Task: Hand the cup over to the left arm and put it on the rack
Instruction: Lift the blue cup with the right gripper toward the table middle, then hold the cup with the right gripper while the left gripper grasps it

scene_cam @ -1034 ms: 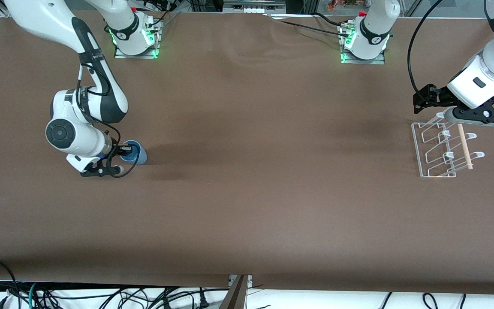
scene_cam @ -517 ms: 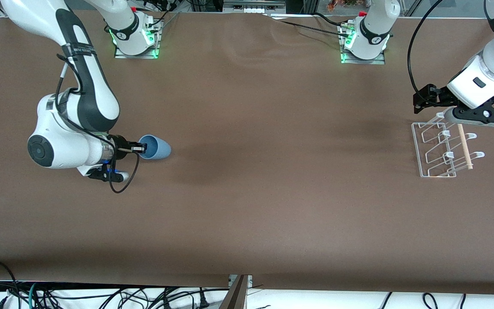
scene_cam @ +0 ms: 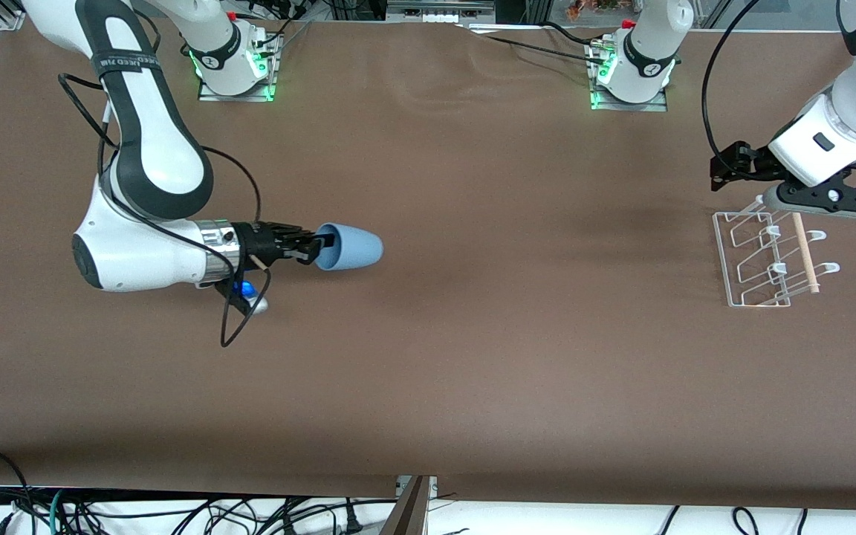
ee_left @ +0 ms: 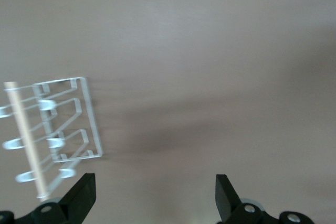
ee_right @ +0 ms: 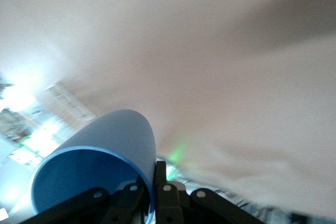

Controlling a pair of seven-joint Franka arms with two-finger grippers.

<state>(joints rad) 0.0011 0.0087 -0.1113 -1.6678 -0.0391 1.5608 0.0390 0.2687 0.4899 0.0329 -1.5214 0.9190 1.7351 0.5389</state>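
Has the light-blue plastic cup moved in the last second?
Yes. The light-blue plastic cup, held in the right hand, has shifted toward the white wire rack.

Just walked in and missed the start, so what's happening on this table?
The right gripper is shut on the rim of a light-blue cup, carrying it on its side above the table. The left gripper hangs open over the white wire rack at the left arm's end, waiting. The handover is not yet done.
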